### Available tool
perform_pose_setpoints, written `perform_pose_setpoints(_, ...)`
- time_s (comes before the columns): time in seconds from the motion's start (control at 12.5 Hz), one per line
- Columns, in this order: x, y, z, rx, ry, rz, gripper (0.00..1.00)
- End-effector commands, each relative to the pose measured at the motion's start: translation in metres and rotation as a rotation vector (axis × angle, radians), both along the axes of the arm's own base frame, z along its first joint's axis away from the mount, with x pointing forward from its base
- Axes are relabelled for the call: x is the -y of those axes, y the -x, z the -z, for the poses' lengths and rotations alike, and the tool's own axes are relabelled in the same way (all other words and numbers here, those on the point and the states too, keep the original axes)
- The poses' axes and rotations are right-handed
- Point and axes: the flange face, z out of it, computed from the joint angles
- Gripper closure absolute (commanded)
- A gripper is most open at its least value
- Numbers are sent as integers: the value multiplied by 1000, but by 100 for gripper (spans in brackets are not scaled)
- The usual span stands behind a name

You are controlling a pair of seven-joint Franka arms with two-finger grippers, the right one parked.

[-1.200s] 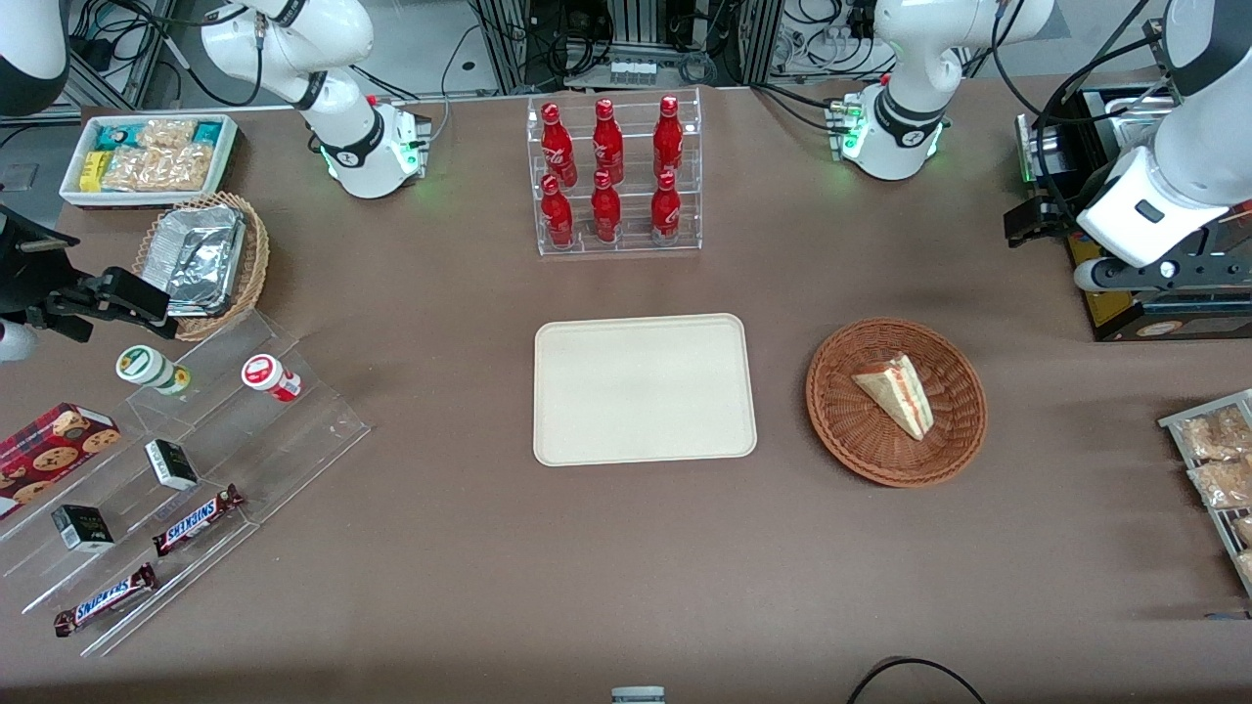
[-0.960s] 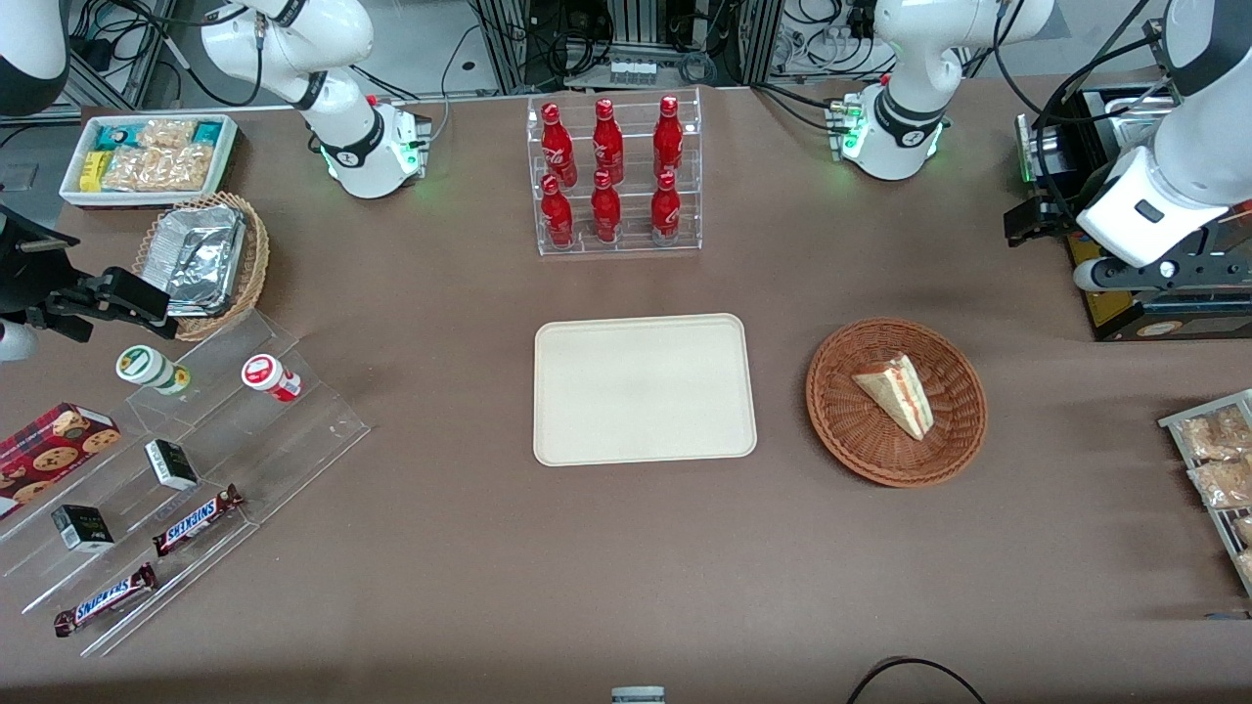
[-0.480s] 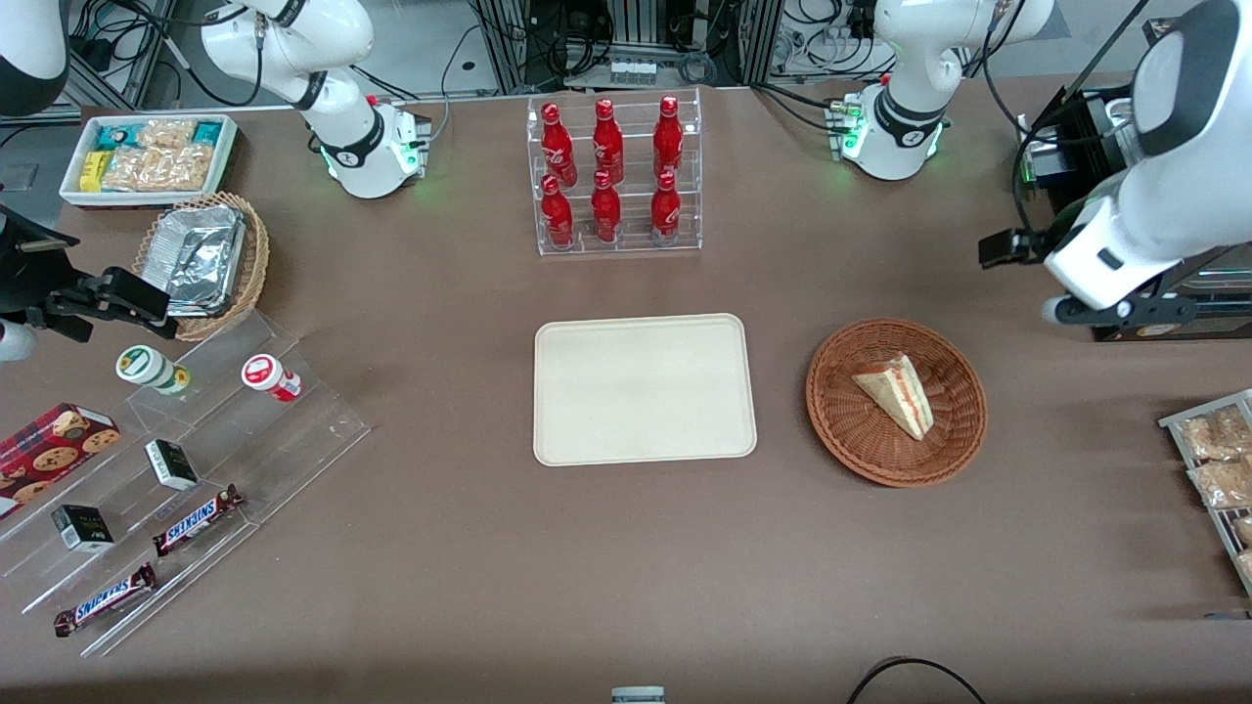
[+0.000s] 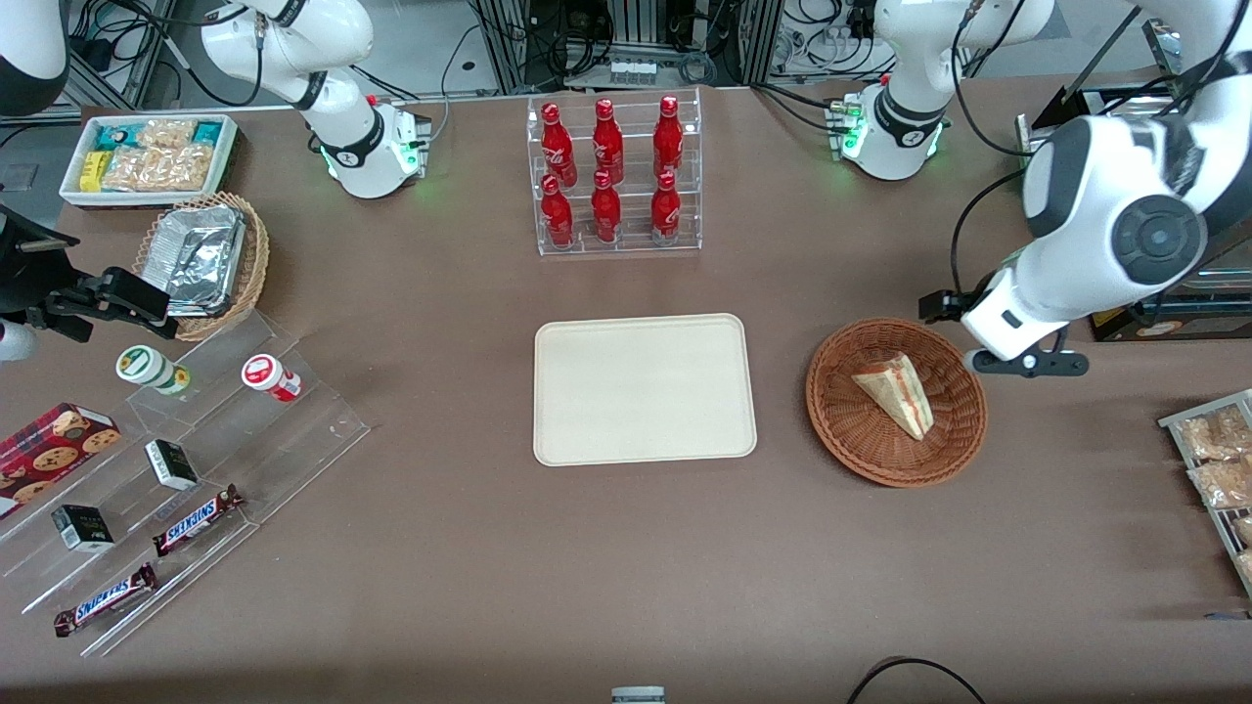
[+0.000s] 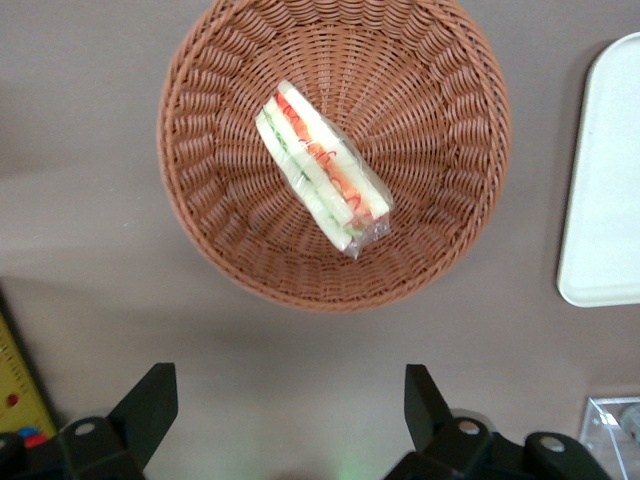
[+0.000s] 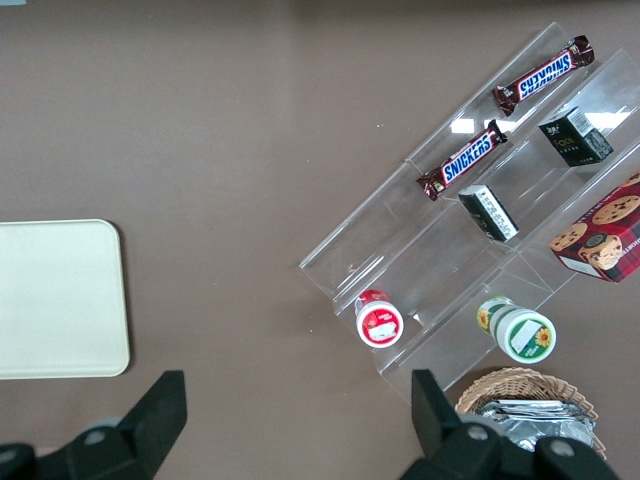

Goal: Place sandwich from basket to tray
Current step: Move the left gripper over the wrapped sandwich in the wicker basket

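The sandwich, a clear-wrapped wedge with red and cream layers, lies in the round reddish-brown wicker basket. The cream rectangular tray rests bare beside the basket, toward the parked arm's end. My left gripper hangs high over the table at the basket's rim, on the working arm's side. It is open, its black fingers wide apart with only brown tabletop between them. The sandwich is apart from the fingers.
A clear rack of red bottles stands farther from the front camera than the tray. Snack packets lie at the working arm's end. A stepped clear shelf with candy bars, a tan foil-filled basket and a white bin sit toward the parked arm's end.
The left arm has swung in from the working arm's end of the table and come nearer the front camera; its gripper now hangs by the basket's rim. Sandwich, basket and tray have not moved.
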Motion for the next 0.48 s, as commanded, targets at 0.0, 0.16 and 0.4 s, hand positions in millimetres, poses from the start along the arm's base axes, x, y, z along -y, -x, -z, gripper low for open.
perform_pose_setpoints(0.0,5,12,31,67,-3,-79,0)
perform_pose_setpoints(0.16,10,20,55,111,-3,-105,0)
perform_pose_setpoints(0.4,22,20,77,152,-18,-277,0)
